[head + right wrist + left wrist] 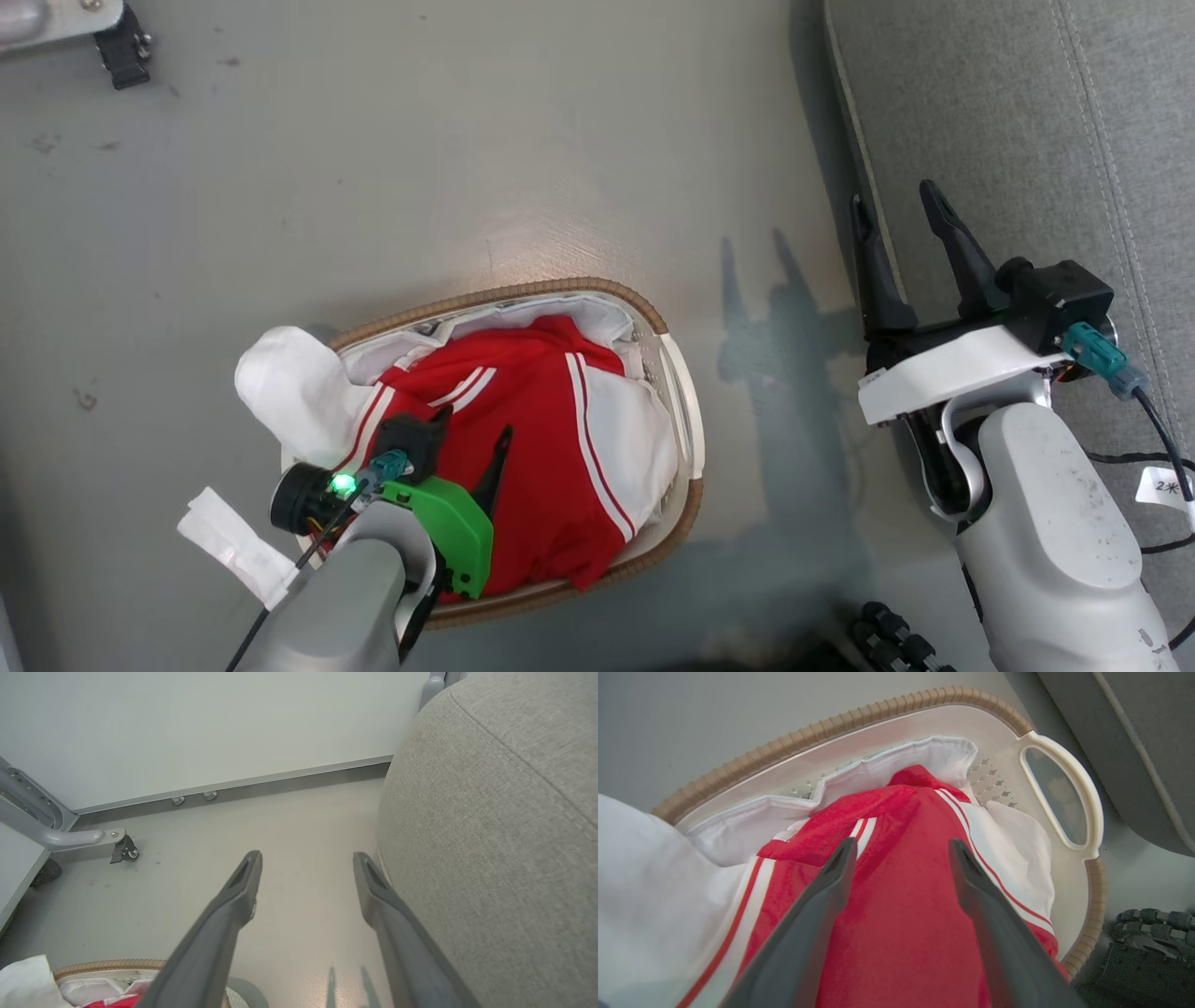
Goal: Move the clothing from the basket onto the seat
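Clothing (541, 439) lies lengthwise near-to-far in basket (686, 401), collar (558, 327) apparently at far end.

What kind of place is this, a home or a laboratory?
Likely an indoor room staged like a home, perhaps a test space: a grey upholstered seat, a laundry basket holding clothing, and a bare grey floor.

Basket (688, 415) near rim hidden behind left forearm (345, 607), seat (1008, 112) cut off at top and right edges, cable tag (1165, 487) lettering illegible
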You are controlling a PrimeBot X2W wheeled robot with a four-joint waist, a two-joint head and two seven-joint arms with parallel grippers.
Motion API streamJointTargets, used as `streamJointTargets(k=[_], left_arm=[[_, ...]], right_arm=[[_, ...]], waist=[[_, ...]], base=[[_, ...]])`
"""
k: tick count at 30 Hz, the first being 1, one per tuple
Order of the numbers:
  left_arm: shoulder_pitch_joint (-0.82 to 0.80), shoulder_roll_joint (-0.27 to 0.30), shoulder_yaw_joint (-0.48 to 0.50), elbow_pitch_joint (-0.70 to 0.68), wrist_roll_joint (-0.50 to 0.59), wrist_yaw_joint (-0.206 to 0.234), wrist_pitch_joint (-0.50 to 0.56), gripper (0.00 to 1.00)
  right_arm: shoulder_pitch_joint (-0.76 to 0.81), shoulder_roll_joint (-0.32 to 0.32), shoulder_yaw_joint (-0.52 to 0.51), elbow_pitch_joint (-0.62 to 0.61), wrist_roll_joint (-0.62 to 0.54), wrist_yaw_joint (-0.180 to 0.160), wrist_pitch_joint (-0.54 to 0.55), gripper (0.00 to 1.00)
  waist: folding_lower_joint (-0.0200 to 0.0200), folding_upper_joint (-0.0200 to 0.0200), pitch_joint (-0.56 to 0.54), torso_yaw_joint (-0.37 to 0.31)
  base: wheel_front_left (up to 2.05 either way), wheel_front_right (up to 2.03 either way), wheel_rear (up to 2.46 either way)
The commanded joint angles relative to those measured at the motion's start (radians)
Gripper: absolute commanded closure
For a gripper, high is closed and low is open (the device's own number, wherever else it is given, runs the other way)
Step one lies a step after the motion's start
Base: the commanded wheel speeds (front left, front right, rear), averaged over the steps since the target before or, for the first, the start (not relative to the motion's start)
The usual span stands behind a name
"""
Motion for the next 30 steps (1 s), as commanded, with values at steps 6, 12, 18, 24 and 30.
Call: streamJointTargets(k=[6, 12, 18, 24, 30], left_arm=[[-0.095, 0.036, -0.154, 0.026, -0.078, -0.003, 0.0, 0.0], [-0.156, 0.063, -0.229, 0.049, -0.143, -0.003, 0.0, 0.0], [-0.209, 0.086, -0.244, 0.088, -0.136, -0.003, 0.0, 0.0], [-0.251, 0.104, -0.3, 0.111, -0.169, -0.003, 0.0, 0.0], [-0.285, 0.115, -0.379, 0.139, -0.226, -0.003, 0.011, 0.0]], right_arm=[[-0.038, -0.003, 0.007, -0.02, -0.004, -0.001, -0.004, 0.0], [-0.049, -0.003, 0.014, -0.036, -0.005, -0.001, -0.004, 0.0], [-0.056, -0.002, 0.022, -0.049, 0.01, -0.001, -0.004, 0.0], [-0.069, -0.003, 0.041, -0.053, 0.03, -0.001, -0.004, 0.0], [-0.077, -0.003, 0.061, -0.055, 0.05, -0.001, -0.004, 0.0]], waist=[[-0.0002, 0.0, 0.125, -0.046], [-0.0002, 0.0, 0.192, -0.068], [-0.0002, 0.0, 0.245, -0.085], [-0.0002, 0.0, 0.286, -0.106], [-0.0002, 0.0, 0.31, -0.122]], base=[[0.0, 0.0, 0.0], [0.0, 0.0, 0.0], [0.0, 0.0, 0.0], [0.0, 0.0, 0.0], [0.0, 0.0, 0.0]])
